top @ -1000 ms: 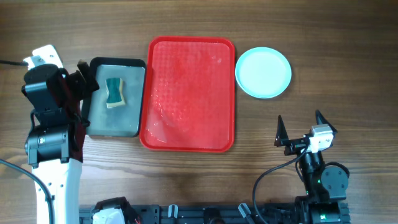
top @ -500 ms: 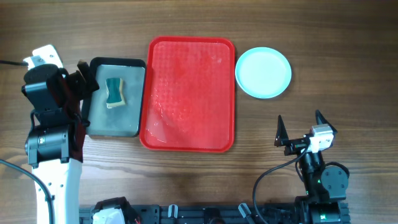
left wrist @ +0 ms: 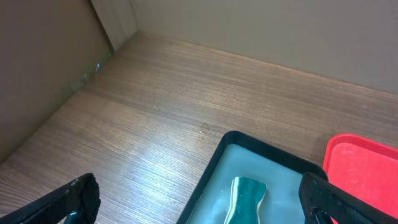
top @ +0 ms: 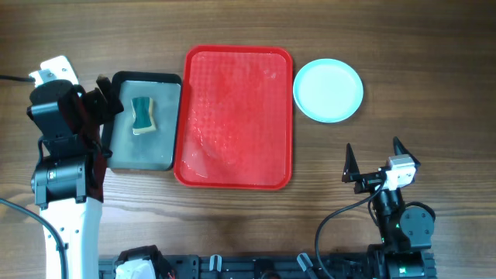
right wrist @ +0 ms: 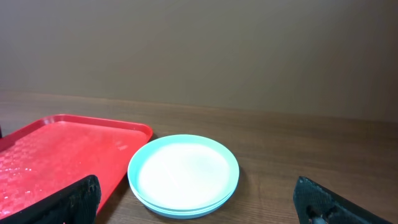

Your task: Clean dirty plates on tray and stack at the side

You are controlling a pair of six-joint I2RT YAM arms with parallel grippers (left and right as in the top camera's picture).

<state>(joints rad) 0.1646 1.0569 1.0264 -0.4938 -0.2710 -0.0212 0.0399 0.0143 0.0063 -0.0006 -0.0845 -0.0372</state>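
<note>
Where plates (top: 328, 91) stack, woodgrain table (top: 232, 225), beige wall (right wrist: 199, 50)

Wood-grain table (top: 232, 23): red tray (top: 232, 116) approx ctr; dark grey tray (top: 128, 155) tight beside its left side; plate stack (top: 328, 90) just right, twd far edge.

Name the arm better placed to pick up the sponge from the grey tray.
Left. The left gripper sits open at the edge of the grey tray, with the sponge well below its fingers. The right gripper is beyond the red tray, facing the plates.
</note>
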